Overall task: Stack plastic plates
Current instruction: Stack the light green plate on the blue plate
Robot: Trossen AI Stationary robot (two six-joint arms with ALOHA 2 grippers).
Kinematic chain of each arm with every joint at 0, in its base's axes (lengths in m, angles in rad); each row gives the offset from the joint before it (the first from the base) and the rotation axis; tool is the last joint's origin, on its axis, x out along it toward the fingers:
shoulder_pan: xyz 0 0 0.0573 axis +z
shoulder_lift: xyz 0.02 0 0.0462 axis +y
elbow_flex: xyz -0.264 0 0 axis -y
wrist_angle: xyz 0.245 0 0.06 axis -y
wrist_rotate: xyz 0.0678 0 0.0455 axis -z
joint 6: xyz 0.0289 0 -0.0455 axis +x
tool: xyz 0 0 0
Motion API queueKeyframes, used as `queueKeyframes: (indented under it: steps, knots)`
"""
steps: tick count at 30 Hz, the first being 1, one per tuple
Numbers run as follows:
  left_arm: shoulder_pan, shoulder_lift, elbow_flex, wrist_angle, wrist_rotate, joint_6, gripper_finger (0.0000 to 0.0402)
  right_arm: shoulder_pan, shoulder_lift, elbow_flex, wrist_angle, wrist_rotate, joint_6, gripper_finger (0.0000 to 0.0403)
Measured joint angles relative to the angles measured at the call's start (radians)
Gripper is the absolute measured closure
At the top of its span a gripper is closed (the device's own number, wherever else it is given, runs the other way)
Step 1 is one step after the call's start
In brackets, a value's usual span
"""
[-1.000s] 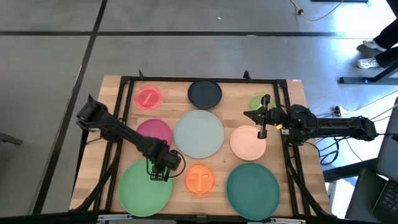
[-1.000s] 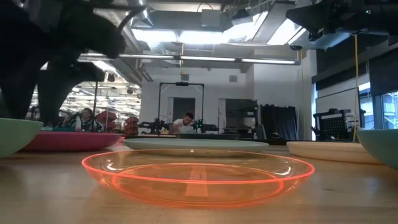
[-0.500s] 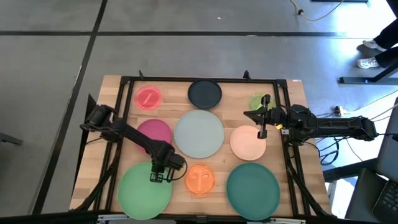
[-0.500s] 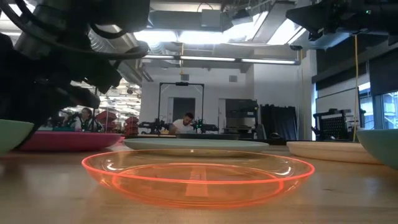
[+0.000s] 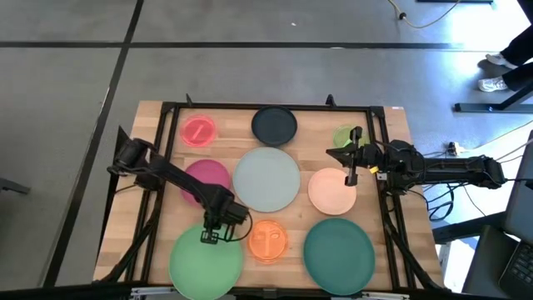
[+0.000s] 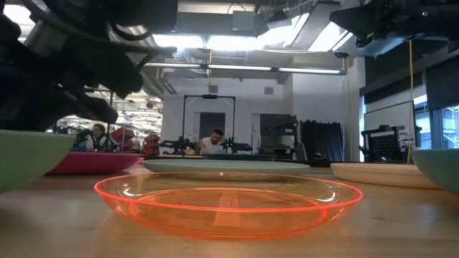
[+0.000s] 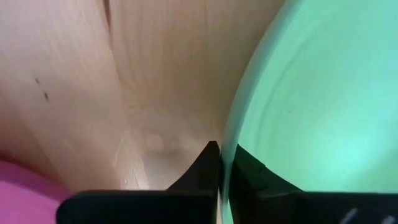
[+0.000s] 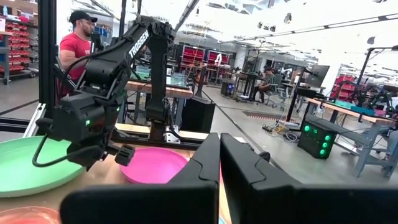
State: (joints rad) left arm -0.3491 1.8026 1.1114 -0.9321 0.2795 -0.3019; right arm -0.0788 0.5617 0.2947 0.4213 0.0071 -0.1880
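A large light green plate [image 5: 204,265] lies at the table's near left, with my left gripper [image 5: 210,236] shut on its far rim. An orange see-through plate [image 5: 267,241] sits just to its right. A magenta plate [image 5: 206,177], a large pale blue plate [image 5: 266,179], a peach plate [image 5: 331,190] and a teal plate [image 5: 339,246] all rest flat on the wood. My right gripper [image 5: 331,153] hangs shut above the table at the right, level and pointing left, holding nothing. My left gripper pinches the green plate's rim [image 7: 227,134] at its far edge, one finger [image 7: 208,165] outside the plate and the other [image 7: 249,171] inside it. The fingers come from above, pointing down. Whether the rim is off the wood cannot be told.
A small pink plate [image 5: 198,131], a dark navy plate [image 5: 274,125] and a small green plate [image 5: 344,136] line the far side. A black frame [image 5: 250,106] runs around the table. People and benches show in the room beyond.
My left gripper has sunk a little toward the near edge and shut on the green plate's far rim. The green plate has slid toward the near edge and slightly right, closer to the orange plate.
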Motion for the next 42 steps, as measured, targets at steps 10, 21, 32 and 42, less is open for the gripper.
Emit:
queueKeyframes:
  steps: [10, 21, 32, 42]
  knots:
    - [0.019, -0.171, -0.002, -0.004, -0.065, -0.088, 0.0399, 0.000, 0.000, 0.000, -0.001, 0.000, -0.001, 0.0395]
    - [0.114, -0.350, -0.002, 0.122, -0.240, -0.115, 0.0395, 0.000, 0.000, 0.000, -0.001, 0.003, 0.000, 0.0395]
    - [0.294, -0.355, -0.002, 0.277, -0.529, -0.080, 0.0393, 0.000, 0.010, 0.000, -0.002, 0.037, 0.000, 0.0395]
    - [0.507, -0.352, -0.002, 0.308, -0.537, -0.054, 0.0393, 0.000, 0.012, -0.001, 0.000, 0.038, 0.000, 0.0395]
